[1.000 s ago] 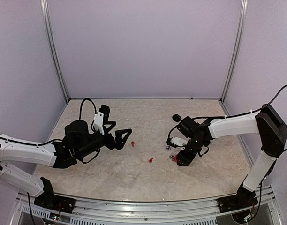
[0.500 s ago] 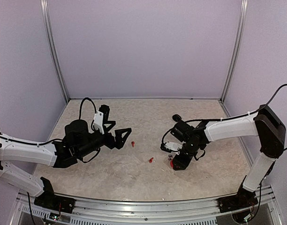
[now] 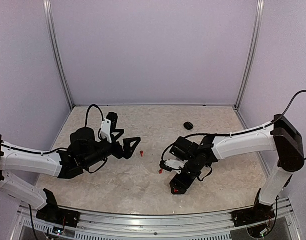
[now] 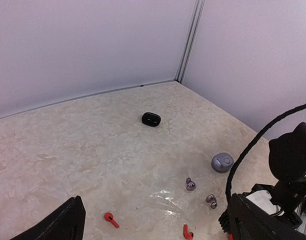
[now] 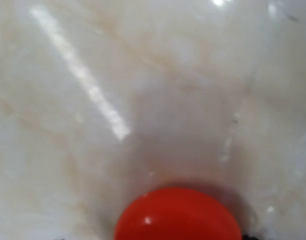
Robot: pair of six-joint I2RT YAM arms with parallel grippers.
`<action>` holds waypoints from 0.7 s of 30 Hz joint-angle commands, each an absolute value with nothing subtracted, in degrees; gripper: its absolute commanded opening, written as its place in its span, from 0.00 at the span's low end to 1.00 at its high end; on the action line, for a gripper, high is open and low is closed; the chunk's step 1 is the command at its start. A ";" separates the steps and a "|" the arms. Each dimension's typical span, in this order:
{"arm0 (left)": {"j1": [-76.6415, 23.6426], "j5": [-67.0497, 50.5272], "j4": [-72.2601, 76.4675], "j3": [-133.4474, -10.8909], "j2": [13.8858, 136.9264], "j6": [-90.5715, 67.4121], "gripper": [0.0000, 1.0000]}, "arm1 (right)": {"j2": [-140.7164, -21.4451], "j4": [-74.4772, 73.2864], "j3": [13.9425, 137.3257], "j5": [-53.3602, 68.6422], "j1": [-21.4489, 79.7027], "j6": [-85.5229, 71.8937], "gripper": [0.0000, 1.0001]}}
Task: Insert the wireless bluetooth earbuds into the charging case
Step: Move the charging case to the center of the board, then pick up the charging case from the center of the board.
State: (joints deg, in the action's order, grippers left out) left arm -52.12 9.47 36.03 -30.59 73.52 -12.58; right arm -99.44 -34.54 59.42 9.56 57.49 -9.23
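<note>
My left gripper (image 3: 132,146) is open and empty, held above the table; its black fingers (image 4: 63,225) frame the left wrist view. Two red earbuds (image 3: 142,153) (image 3: 160,171) lie on the table between the arms and also show in the left wrist view (image 4: 111,219) (image 4: 187,233). Two silver-grey earbuds (image 4: 191,185) (image 4: 211,201) lie near a grey case (image 4: 222,162). My right gripper (image 3: 177,188) is low near the table front, opening around a red rounded case (image 5: 178,216). No black earbuds are in view.
A black case (image 3: 188,125) lies at the back right, also in the left wrist view (image 4: 151,119). The right arm (image 3: 228,142) hides the grey case and the silver earbuds from the top camera. Walls enclose the table on three sides.
My right gripper has moved left and toward the front edge with the red case, away from the silver earbuds. The left arm has not moved.
</note>
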 commanded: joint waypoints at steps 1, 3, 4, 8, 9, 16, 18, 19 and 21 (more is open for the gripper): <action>-51.38 8.64 37.04 -32.02 73.08 -12.54 0.99 | -95.42 -32.18 60.07 14.85 56.60 -11.24 0.76; -51.25 8.61 37.01 -32.00 73.04 -12.61 0.99 | -93.77 -32.18 60.05 15.85 55.84 -10.14 0.76; -51.18 8.61 37.00 -32.01 73.04 -12.66 0.99 | -93.11 -32.69 60.03 15.78 55.32 -9.73 0.76; -51.01 8.67 37.12 -31.97 73.12 -12.88 0.99 | -90.19 -34.31 58.64 15.19 52.36 -7.90 0.75; -50.98 8.73 37.15 -31.82 73.08 -12.91 0.99 | -89.13 -34.31 57.86 15.26 51.51 -7.49 0.75; -50.61 6.16 38.44 -30.02 72.49 -13.21 0.99 | -86.00 -33.30 54.42 17.60 47.17 -4.49 0.72; -50.67 3.72 39.64 -28.86 72.42 -13.41 0.99 | -86.02 -31.68 53.07 19.20 46.38 -5.14 0.71; -50.82 1.75 40.76 -27.87 72.39 -12.99 0.99 | -85.73 -30.63 52.17 20.12 45.89 -5.59 0.71; -52.61 -2.44 43.94 -25.70 72.57 -10.82 0.99 | -84.89 -29.20 50.57 21.81 44.00 -6.52 0.70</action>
State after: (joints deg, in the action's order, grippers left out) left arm -50.92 5.37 38.39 -29.26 73.34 -12.80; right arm -86.37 -31.88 53.60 17.63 46.48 -5.80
